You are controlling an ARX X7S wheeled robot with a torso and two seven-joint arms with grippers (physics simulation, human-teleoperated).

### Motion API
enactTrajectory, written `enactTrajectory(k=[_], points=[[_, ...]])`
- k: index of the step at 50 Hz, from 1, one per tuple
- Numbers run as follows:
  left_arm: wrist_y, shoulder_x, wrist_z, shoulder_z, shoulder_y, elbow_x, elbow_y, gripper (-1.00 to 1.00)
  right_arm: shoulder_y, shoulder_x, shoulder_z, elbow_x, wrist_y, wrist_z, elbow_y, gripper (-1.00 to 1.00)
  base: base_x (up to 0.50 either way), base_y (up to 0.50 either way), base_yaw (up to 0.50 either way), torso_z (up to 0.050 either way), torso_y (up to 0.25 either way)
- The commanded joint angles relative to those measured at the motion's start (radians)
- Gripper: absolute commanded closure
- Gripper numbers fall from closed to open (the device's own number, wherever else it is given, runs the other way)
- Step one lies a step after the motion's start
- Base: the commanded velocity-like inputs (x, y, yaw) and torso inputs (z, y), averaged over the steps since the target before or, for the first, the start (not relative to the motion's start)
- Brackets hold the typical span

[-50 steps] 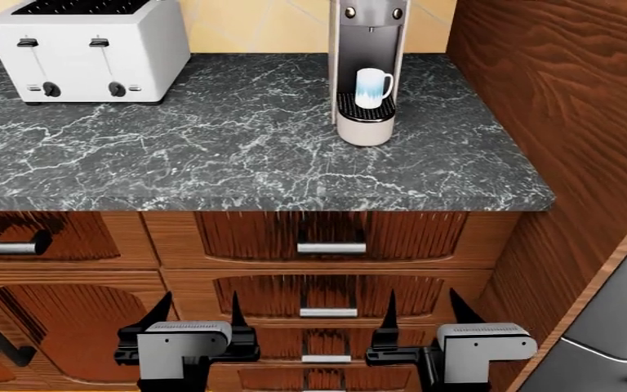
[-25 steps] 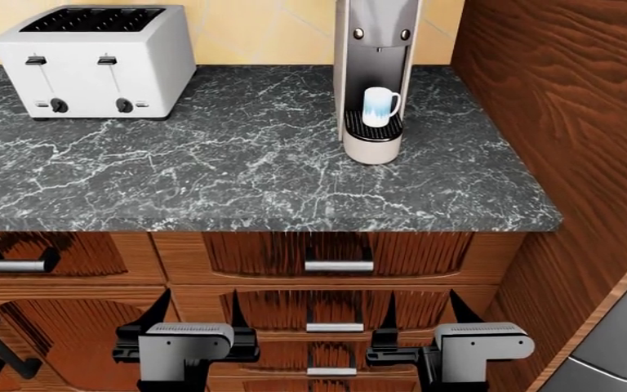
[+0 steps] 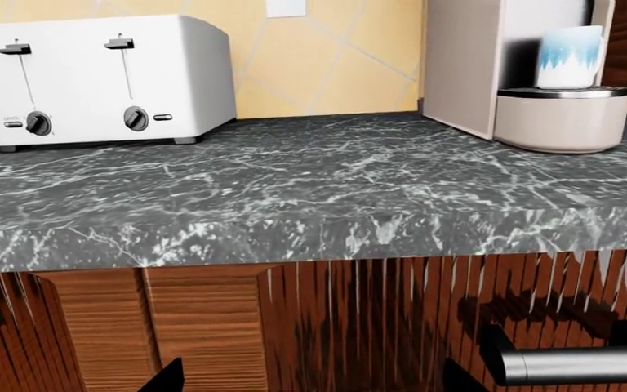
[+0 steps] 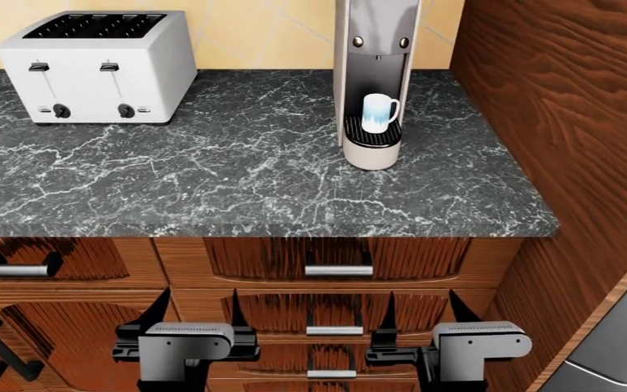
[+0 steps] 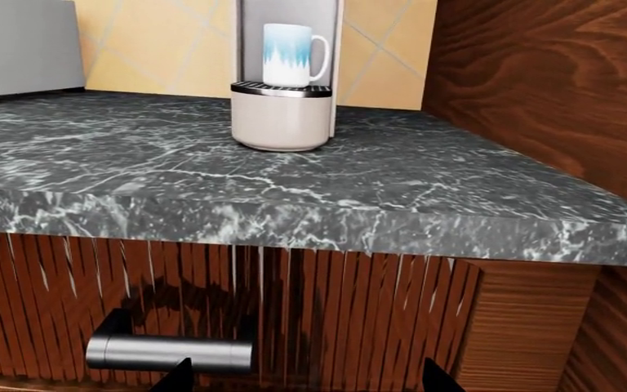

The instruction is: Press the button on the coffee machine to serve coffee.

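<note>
The coffee machine (image 4: pixel 374 57) stands tall and grey at the back right of the dark marble counter (image 4: pixel 237 188). Two small round buttons sit on its front, and its top is cut off by the picture's edge. A white and blue mug (image 4: pixel 378 112) rests on its round drip tray. It also shows in the left wrist view (image 3: pixel 509 73) and the right wrist view (image 5: pixel 284 82). My left gripper (image 4: pixel 197 314) and right gripper (image 4: pixel 420 313) are both open and empty. They hang low in front of the wooden drawers, well below the counter's front edge.
A white toaster (image 4: pixel 98 65) stands at the counter's back left. A tall wooden cabinet wall (image 4: pixel 575 122) bounds the counter on the right. Drawers with metal handles (image 4: pixel 338 270) lie under the counter. A grey appliance (image 4: pixel 619 343) sits at the lower right.
The head view has shifted so the counter, toaster and coffee machine sit lower in the picture. Both grippers stay low and open.
</note>
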Motion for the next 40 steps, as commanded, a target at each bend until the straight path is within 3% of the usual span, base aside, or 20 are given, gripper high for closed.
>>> enactTrajectory(k=[1, 14, 22, 28, 32, 40], points=[[-0.029, -0.012, -0.004, 0.006, 0.000, -0.022, 0.002, -1.00, 0.002, 0.007, -0.013, 0.006, -0.003, 0.009, 0.005, -1.00, 0.00, 0.00, 0.00, 0.000, 0.000], [-0.047, -0.011, -0.003, 0.007, 0.000, -0.066, 0.031, -1.00, 0.003, 0.015, -0.020, 0.018, 0.008, 0.019, -0.007, -1.00, 0.00, 0.00, 0.00, 0.000, 0.000], [-0.225, -0.024, -0.039, -0.007, -0.011, -0.121, 0.206, -1.00, 0.025, 0.032, 0.000, 0.026, 0.176, 0.061, -0.168, -1.00, 0.00, 0.00, 0.00, 0.000, 0.000], [-0.365, -0.053, -0.045, 0.009, -0.068, -0.132, 0.323, -1.00, 0.055, 0.046, 0.021, 0.055, 0.272, 0.072, -0.278, -1.00, 0.00, 0.00, 0.00, 0.000, 0.000], [-0.489, -0.058, -0.065, 0.007, -0.132, -0.152, 0.385, -1.00, 0.104, 0.081, 0.048, 0.098, 0.442, 0.070, -0.411, -1.00, 0.00, 0.00, 0.00, 0.000, 0.000], [-0.689, -0.084, -0.080, -0.006, -0.238, -0.198, 0.478, -1.00, 0.194, 0.130, 0.116, 0.188, 0.620, 0.052, -0.564, -1.00, 0.00, 0.00, 0.00, 0.000, 0.000]])
